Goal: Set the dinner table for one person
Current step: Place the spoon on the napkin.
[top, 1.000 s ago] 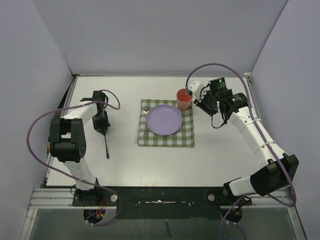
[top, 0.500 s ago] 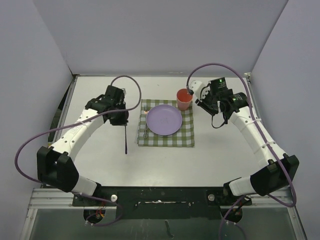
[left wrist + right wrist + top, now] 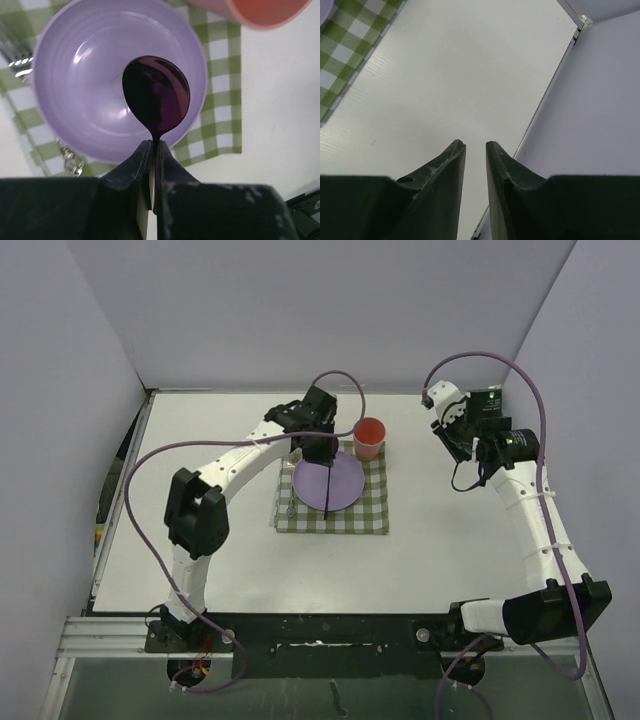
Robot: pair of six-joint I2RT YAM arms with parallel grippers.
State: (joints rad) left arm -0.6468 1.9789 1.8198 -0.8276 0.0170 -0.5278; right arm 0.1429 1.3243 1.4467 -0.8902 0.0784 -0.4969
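Note:
On the white dinner table (image 3: 450,530) lies a green-and-white checked cloth (image 3: 375,515) with a purple plate (image 3: 345,485) in its middle. A fork (image 3: 290,502) lies on the cloth left of the plate, and a red cup (image 3: 370,437) stands at its back right corner. My left gripper (image 3: 320,452) hangs over the plate, shut on the handle of a dark purple spoon (image 3: 156,95). The spoon's bowl hovers above the plate (image 3: 85,75). My right gripper (image 3: 474,145) is open and empty above bare table at the back right, well away from the cup.
Grey walls close the table in at the back and both sides, and a metal edge strip (image 3: 545,100) runs close to my right gripper. The cup's rim (image 3: 260,10) and the cloth (image 3: 220,100) show beside the spoon.
My left arm has swung from the left side of the table to above the plate, carrying the spoon. My right gripper has drawn back from the cup toward the back right.

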